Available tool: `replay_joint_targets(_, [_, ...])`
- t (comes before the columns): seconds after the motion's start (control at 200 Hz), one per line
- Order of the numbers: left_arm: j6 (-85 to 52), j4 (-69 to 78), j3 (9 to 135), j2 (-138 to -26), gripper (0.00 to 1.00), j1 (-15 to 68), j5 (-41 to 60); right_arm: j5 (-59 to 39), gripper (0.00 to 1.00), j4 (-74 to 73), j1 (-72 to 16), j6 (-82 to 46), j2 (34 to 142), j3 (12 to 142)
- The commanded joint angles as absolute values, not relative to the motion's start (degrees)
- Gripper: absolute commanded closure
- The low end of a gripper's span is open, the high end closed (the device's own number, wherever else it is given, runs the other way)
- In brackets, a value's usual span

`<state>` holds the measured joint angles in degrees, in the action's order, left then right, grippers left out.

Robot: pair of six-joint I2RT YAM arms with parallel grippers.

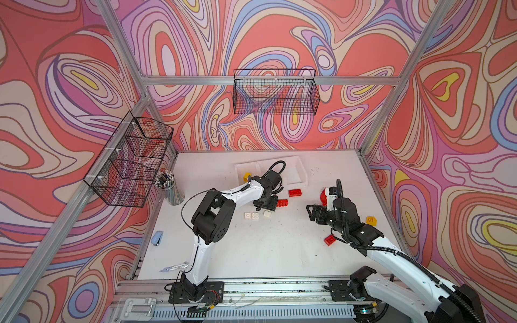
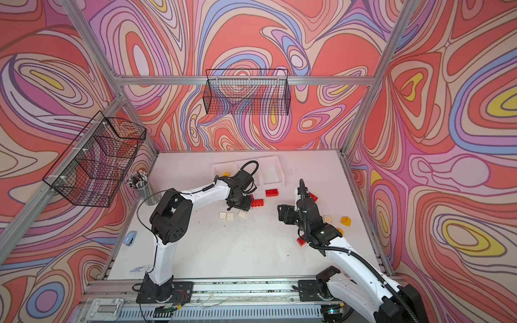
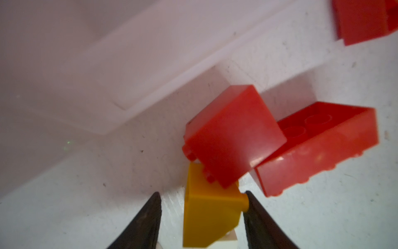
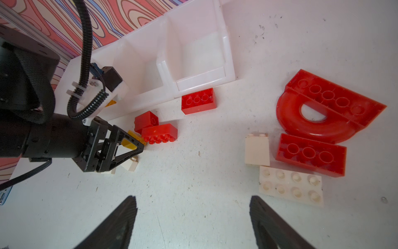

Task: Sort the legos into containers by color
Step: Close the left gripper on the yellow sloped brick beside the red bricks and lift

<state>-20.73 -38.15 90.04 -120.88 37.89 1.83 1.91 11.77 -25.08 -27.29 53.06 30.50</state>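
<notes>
Yellow sloped brick point(image 3: 210, 213): it lies on the table point(image 1: 279, 251) just in front of the containers point(image 4: 229, 54), as far as I can judge before the middle bin. In both top views the arm hides it.
Neighbours: a small red brick point(image 3: 234, 133) leans over its far end and seems to touch it. A long red brick point(image 3: 323, 148) lies against that one.
Left gripper point(image 3: 201, 194): it is lowered around the yellow brick with the jaws at a middle width. One finger point(image 3: 258, 220) is against a stud on the side of the brick and the other side shows a gap, so it is not yet clamped.
Step in hand: the grasp of a yellow piece, early in the sorting. One yellow piece point(image 1: 247, 176) seems to lie in the end bin; the other two bins look empty.
Next move: I think it calls for a full closing, then a straight lift so that the leaning red brick is not dragged along, and then a short carry to the bin with the yellow piece.
Right gripper point(image 4: 193, 215): the jaws are wide and hold nothing. It is above bare table, near the red arch point(image 4: 323, 116) and the white bricks point(image 4: 290, 187).
Open room: the bin wall is just behind the cluster, so that side is tight. The table in front is free. The right arm and the cup of pencils point(image 1: 171, 187) are well apart.
</notes>
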Motion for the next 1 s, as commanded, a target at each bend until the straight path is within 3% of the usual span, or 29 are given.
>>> replay_joint_targets(0.0, [-20.04, -39.98, 92.76, -122.68, 0.4, 38.06, 0.36, 2.02, 0.14, 11.34, -24.87, -27.5, 53.03, 29.1])
replay_joint_targets(0.255, [-20.13, -41.48, 96.8, -125.32, 0.51, 38.13, -0.37, 2.46, 0.14, 11.85, -24.87, -27.42, 52.21, 29.09])
replay_joint_targets(0.411, [-20.3, -41.64, 95.96, -125.12, 0.52, 38.21, -0.94, 2.55, 0.14, 11.87, -24.87, -27.42, 52.03, 28.96])
replay_joint_targets(0.651, [-20.04, -42.39, 94.85, -124.47, 0.35, 39.52, -2.86, 2.61, 0.14, 11.42, -24.86, -27.38, 52.62, 29.01])
replay_joint_targets(0.801, [-20.3, -41.54, 93.64, -123.67, 0.32, 40.03, -2.51, 2.53, 0.14, 11.64, -24.82, -27.29, 52.76, 29.27])
replay_joint_targets(0.891, [-20.56, -41.22, 92.93, -123.4, 0.36, 40.08, -2.2, 2.56, 0.14, 11.69, -24.87, -27.32, 52.47, 29.01])
replay_joint_targets(0.991, [-20.57, -41.22, 92.48, -123.41, 0.48, 40.06, -2.18, 2.57, 0.14, 11.6, -24.82, -27.33, 52.47, 29.08])
